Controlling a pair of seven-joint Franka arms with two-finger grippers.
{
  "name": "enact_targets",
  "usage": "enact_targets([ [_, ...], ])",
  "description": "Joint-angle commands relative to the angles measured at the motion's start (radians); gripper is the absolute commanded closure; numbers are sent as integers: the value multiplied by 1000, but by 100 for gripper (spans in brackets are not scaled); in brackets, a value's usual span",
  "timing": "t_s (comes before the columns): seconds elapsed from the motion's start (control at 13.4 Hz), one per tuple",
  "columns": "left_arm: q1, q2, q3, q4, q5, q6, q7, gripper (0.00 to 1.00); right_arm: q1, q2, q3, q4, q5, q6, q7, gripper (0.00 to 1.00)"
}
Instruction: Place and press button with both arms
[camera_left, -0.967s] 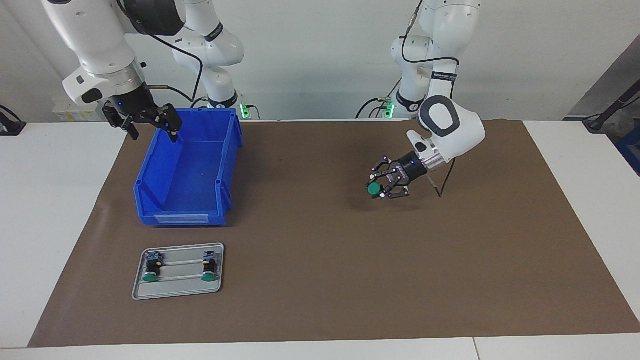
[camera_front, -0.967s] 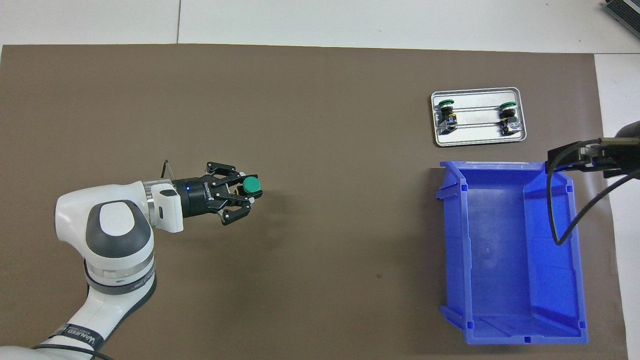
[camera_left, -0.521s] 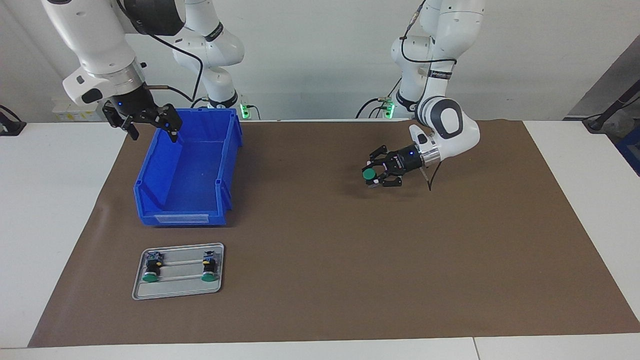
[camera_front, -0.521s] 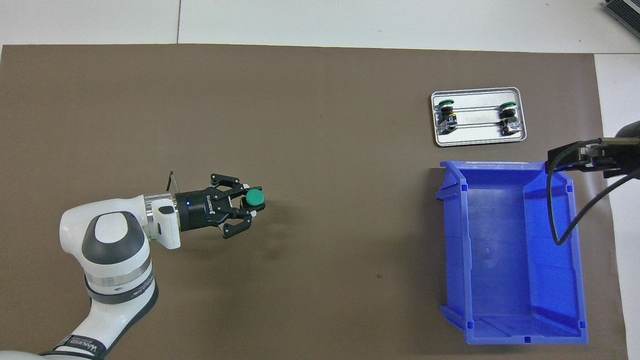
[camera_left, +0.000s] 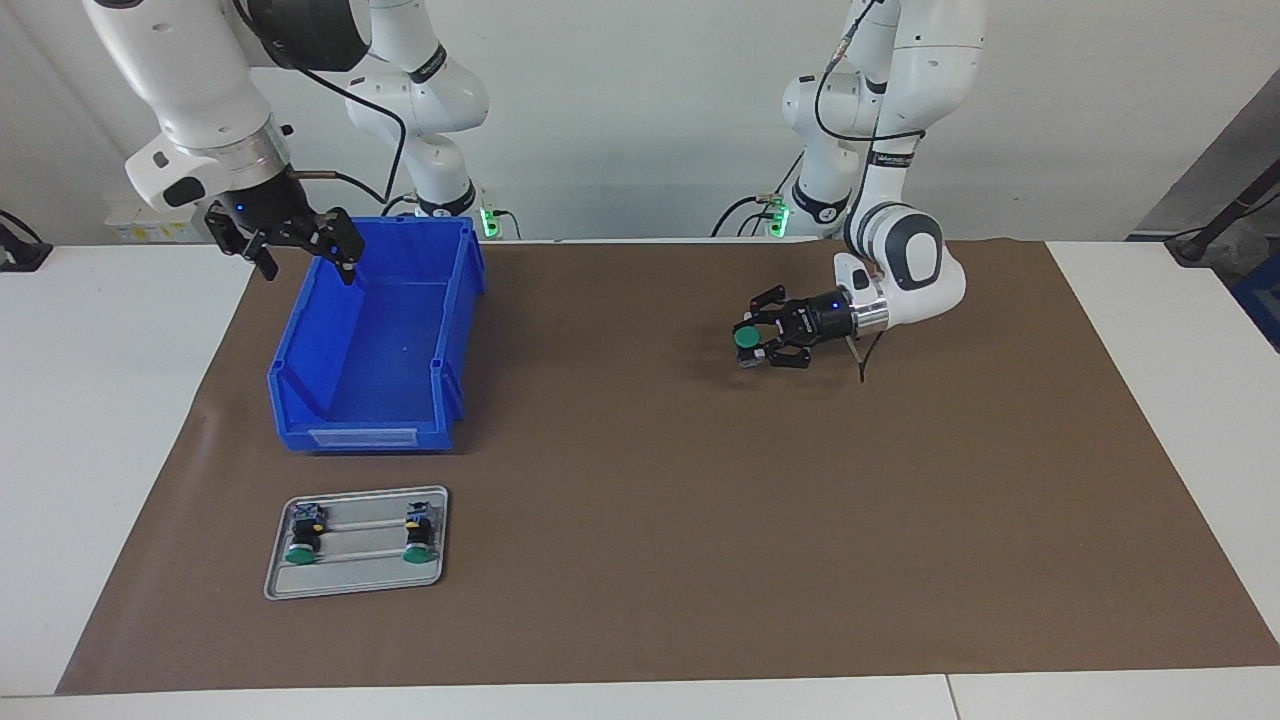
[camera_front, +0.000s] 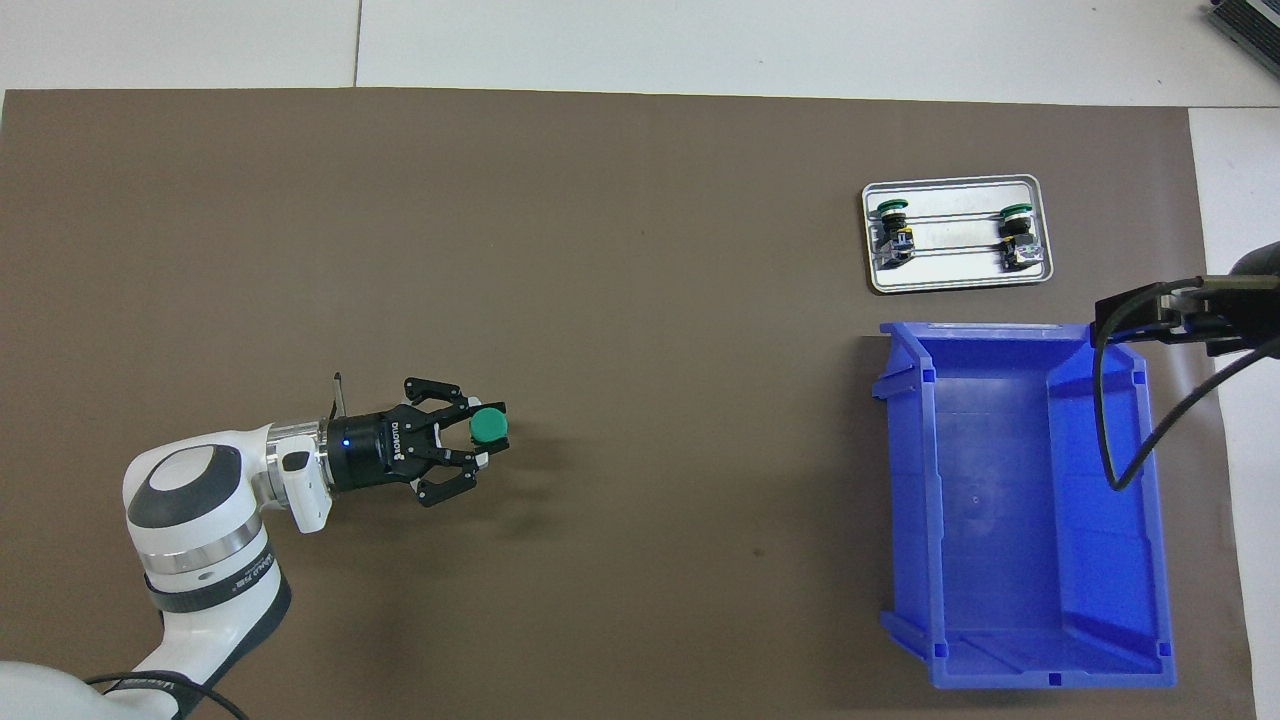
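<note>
My left gripper is shut on a green-capped button and holds it sideways, low over the brown mat toward the left arm's end; it also shows in the overhead view with the button. My right gripper is open and empty, up in the air over the edge of the blue bin; it waits. Only part of it shows in the overhead view.
A metal tray with two more green-capped buttons lies farther from the robots than the bin. The tray and the bin sit at the right arm's end of the mat.
My left gripper has drawn back toward the robots and come lower, still holding the button. The right arm has not moved.
</note>
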Motion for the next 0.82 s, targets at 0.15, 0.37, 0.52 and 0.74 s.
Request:
enact_targets([
  [0.15,-58,25,-10,-1,-195,-13,35,79,-5,-23,4,-22,3,-4,-20,0],
  [0.37,-122,29,-12,-1,-233,48,82,79,-5,-23,4,-22,2,-4,-20,0],
  [0.52,-129,29,-12,-6,-234,57,89,80,-5,-23,4,-22,2,-4,-20,0],
  [0.74,-126,49,-10,-9,-233,59,110,80,-5,-23,4,-22,3,-4,-20,0],
])
